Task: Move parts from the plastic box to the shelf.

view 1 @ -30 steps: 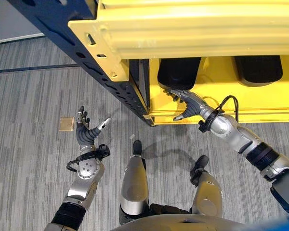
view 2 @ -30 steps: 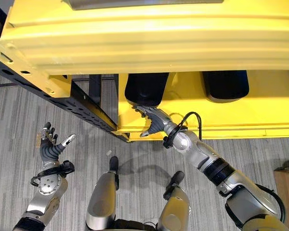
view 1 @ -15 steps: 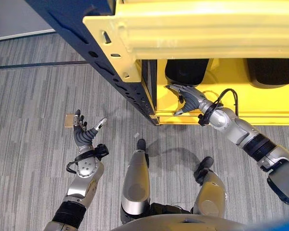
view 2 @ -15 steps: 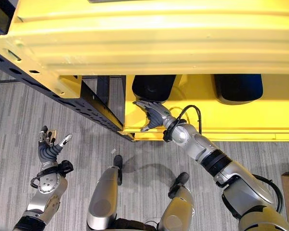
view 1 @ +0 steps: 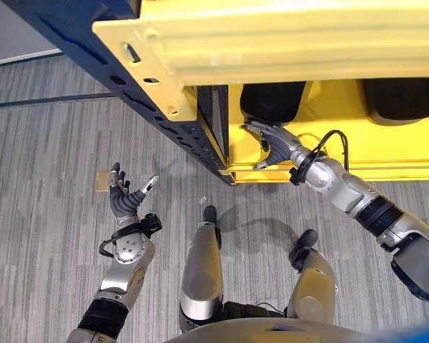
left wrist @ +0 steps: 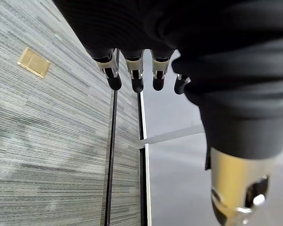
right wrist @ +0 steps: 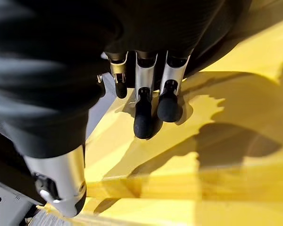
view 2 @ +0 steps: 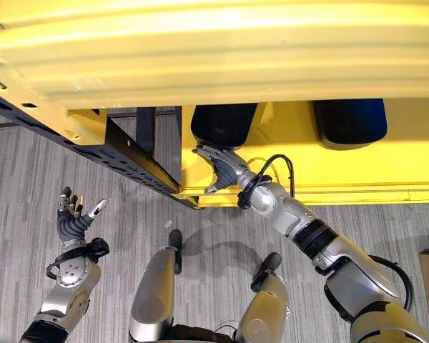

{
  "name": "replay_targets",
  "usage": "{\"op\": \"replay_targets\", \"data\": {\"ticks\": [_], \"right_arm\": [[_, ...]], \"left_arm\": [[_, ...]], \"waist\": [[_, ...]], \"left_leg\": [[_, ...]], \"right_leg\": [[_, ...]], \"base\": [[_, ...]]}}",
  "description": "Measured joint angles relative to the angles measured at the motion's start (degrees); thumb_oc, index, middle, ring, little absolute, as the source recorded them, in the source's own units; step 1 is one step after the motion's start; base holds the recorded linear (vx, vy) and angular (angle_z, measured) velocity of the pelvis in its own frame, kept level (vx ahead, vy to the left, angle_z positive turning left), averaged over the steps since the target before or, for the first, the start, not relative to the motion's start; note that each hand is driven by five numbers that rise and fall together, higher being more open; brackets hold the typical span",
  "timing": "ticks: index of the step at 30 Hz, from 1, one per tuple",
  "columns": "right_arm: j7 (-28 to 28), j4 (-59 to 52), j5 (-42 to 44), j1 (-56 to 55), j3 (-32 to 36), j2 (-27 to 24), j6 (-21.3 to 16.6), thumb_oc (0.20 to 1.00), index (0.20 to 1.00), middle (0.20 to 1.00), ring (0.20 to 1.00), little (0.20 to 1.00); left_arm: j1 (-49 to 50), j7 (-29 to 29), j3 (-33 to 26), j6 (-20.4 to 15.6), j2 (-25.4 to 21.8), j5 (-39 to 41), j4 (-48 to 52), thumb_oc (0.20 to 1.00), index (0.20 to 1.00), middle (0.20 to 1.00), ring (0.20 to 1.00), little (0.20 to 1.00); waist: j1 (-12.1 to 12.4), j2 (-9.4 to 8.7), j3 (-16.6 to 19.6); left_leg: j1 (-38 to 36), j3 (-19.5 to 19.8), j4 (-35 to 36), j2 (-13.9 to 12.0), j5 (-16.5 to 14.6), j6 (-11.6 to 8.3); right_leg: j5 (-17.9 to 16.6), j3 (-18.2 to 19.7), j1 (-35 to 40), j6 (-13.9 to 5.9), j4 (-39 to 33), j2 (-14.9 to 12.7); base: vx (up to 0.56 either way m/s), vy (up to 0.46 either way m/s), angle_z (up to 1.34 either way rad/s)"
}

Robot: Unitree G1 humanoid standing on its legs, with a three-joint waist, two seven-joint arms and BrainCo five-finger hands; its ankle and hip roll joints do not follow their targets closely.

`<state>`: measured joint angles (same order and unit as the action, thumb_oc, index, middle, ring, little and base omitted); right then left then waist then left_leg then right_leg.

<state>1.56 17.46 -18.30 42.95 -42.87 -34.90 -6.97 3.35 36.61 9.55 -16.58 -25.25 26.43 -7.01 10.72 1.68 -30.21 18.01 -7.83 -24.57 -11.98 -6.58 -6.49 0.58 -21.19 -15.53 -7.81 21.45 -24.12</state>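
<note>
Two black rounded parts lie on the lower yellow shelf (view 1: 386,153): one at the left (view 1: 272,100), one at the right (view 1: 400,98). My right hand (view 1: 272,139) is stretched over the shelf's front edge, just in front of the left black part. It is open and holds nothing. In the right wrist view its fingers (right wrist: 144,117) are straight above the bare yellow surface (right wrist: 217,155). My left hand (view 1: 125,200) hangs over the carpet at the lower left, palm inward, open and empty.
A wide yellow beam (view 1: 286,36) crosses overhead above the lower shelf. A dark blue perforated upright (view 1: 164,121) slants down to the shelf's left corner. A small brass plate (view 1: 103,181) is set in the grey carpet near the left hand.
The whole picture has shifted a little, so the camera moved. The right hand stays open by the left black part, slightly nearer to it. The left hand has not moved.
</note>
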Motion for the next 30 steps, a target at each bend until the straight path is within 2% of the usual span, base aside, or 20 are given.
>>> {"op": "replay_targets", "data": {"ticks": [5,9,14,17,21,23,25,27,28,30], "right_arm": [[-4.3,-4.9,0.0,-0.6,-0.8,0.0,4.3,1.0,1.0,1.0,1.0,1.0],[-4.7,-8.0,0.1,-1.9,-0.6,-0.4,7.6,1.0,1.0,1.0,1.0,1.0],[-2.3,-10.0,1.4,-5.2,1.2,-1.1,8.8,1.0,1.0,1.0,1.0,1.0],[-2.6,-12.9,3.8,-8.4,3.7,-2.2,7.8,1.0,1.0,1.0,1.0,1.0],[-3.3,-14.2,5.6,-9.3,4.1,-2.2,8.5,1.0,1.0,1.0,1.0,1.0],[-4.3,-15.5,7.7,-9.4,4.5,-2.3,10.2,1.0,1.0,1.0,1.0,1.0],[-6.0,-17.1,11.5,-10.5,6.3,-2.2,12.0,1.0,1.0,1.0,1.0,1.0],[-8.4,-19.2,15.2,-12.2,8.4,-2.3,13.7,1.0,1.0,1.0,1.0,1.0],[-10.9,-19.9,18.4,-13.1,9.1,-2.5,14.4,1.0,1.0,1.0,1.0,1.0],[-16.5,-21.4,23.6,-14.1,9.3,-3.7,15.3,1.0,1.0,1.0,1.0,1.0]], "left_arm": [[-0.1,0.0,0.0,-0.1,0.0,0.0,0.0,1.0,1.0,1.0,1.0,1.0],[-0.1,0.0,0.0,-0.1,0.1,0.0,0.1,1.0,1.0,1.0,1.0,1.0],[-0.2,0.4,0.0,-0.1,1.4,-0.1,0.0,1.0,1.0,1.0,1.0,1.0],[-0.2,2.5,0.0,0.0,1.6,-0.2,0.1,1.0,1.0,1.0,1.0,1.0],[-0.4,2.5,0.0,0.0,1.6,-1.3,0.1,1.0,1.0,1.0,1.0,1.0],[-0.4,2.3,0.0,0.2,1.3,-1.4,0.4,1.0,1.0,1.0,1.0,1.0],[-0.2,-0.1,0.1,2.6,0.9,-4.9,0.7,1.0,1.0,1.0,1.0,1.0],[0.0,-5.1,2.1,6.8,-1.1,-9.6,0.7,1.0,1.0,1.0,1.0,1.0],[0.3,-8.5,4.6,10.3,-2.8,-11.0,-0.9,1.0,1.0,1.0,1.0,1.0],[0.4,-12.6,6.7,14.5,-2.8,-12.7,-7.5,1.0,1.0,1.0,1.0,1.0]], "waist": [[-0.5,0.0,0.0],[-0.6,-0.01,0.0],[-1.2,-0.27,0.0],[-2.0,-0.63,0.0],[-2.4,-0.8,0.0],[-2.4,-0.8,0.0],[-2.4,-0.81,0.0],[-2.5,-0.84,0.0],[-2.6,-0.84,0.0],[-3.4,-0.8,0.0]], "left_leg": [[-0.8,-0.5,0.3,0.0,0.0,-0.07],[-1.2,-0.7,0.4,-0.2,0.1,-0.09],[-1.5,-0.8,0.3,-1.3,0.1,-0.11],[-1.8,-1.0,0.1,-1.8,-0.1,0.2],[-1.7,-1.1,0.0,-1.8,-0.1,0.2],[-1.7,-1.1,0.1,-1.8,-0.2,0.21],[-1.7,-1.2,0.4,-1.8,0.0,0.04],[-2.3,-1.2,1.4,-1.9,0.5,-0.65],[-3.8,-1.4,2.4,-2.1,0.7,-0.81],[-6.0,-2.2,3.7,-2.1,0.8,-0.94]], "right_leg": [[-0.2,0.3,0.0,-0.31,0.1,0.1],[-0.2,0.5,0.1,-0.3,0.1,0.5],[-0.1,0.7,0.4,0.09,0.2,1.6],[-0.2,0.9,0.7,0.44,-0.5,2.2],[-0.3,1.0,0.7,0.47,-0.6,2.2],[-0.3,1.0,0.7,0.46,-0.8,2.3],[-0.5,0.9,0.8,0.33,-1.1,2.4],[-0.8,0.6,1.3,0.09,-1.8,2.7],[-1.0,0.5,2.5,0.13,-2.7,3.1],[-0.9,0.6,3.8,0.06,-3.1,3.2]], "base": [[0.0,-0.007,-0.03],[0.0,-0.028,-0.05],[0.0,-0.017,-0.06],[-0.01,-0.001,-0.08],[0.0,0.0,0.0],[0.0,0.0,0.0],[-0.02,-0.051,0.0],[-0.01,-0.049,-0.01],[0.01,-0.032,-0.05],[0.04,-0.04,-0.1]]}}
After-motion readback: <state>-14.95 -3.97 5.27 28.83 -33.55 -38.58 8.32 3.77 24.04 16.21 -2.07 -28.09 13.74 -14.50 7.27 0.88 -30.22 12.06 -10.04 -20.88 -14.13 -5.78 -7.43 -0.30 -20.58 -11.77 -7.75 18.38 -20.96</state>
